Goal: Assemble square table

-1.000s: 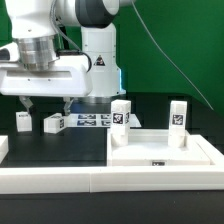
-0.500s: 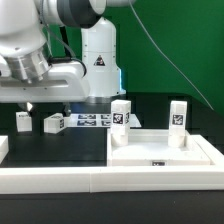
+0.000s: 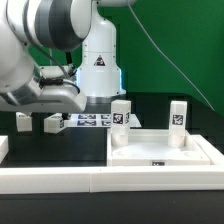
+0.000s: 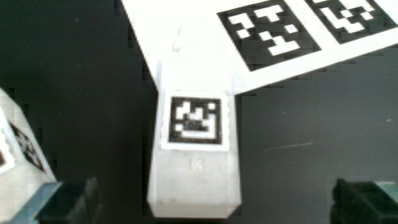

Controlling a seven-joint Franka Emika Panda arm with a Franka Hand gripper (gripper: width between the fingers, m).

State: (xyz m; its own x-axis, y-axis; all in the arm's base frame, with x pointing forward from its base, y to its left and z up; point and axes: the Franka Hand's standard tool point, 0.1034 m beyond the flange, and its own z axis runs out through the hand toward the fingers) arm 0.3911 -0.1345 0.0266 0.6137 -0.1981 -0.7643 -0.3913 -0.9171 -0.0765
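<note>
The square table's white top (image 3: pixel 199 152) lies at the exterior view's right, with two tagged leg blocks (image 3: pixel 121 113) (image 3: pixel 178 115) standing at its back corners. Two more leg blocks (image 3: pixel 53 123) (image 3: pixel 18 122) rest on the black table at the left. The arm's hand (image 3: pixel 48 95) hangs tilted just above them. In the wrist view my gripper (image 4: pixel 210 200) is open. One lying leg block (image 4: pixel 192 120), tag facing up, sits between the dark fingers (image 4: pixel 63 200) with a wide gap on each side. Another leg block (image 4: pixel 15 140) shows at the frame's edge.
The marker board (image 3: pixel 93 120) (image 4: pixel 285 30) lies just beyond the leg block's far end. Long white rails (image 3: pixel 50 180) run along the front of the table. The robot's base (image 3: pixel 98 70) stands behind the marker board, before a green backdrop.
The arm has swung and tilted over the left leg blocks. Its wrist now fills the exterior view's upper left, and the fingers no longer show plainly there. No part has moved.
</note>
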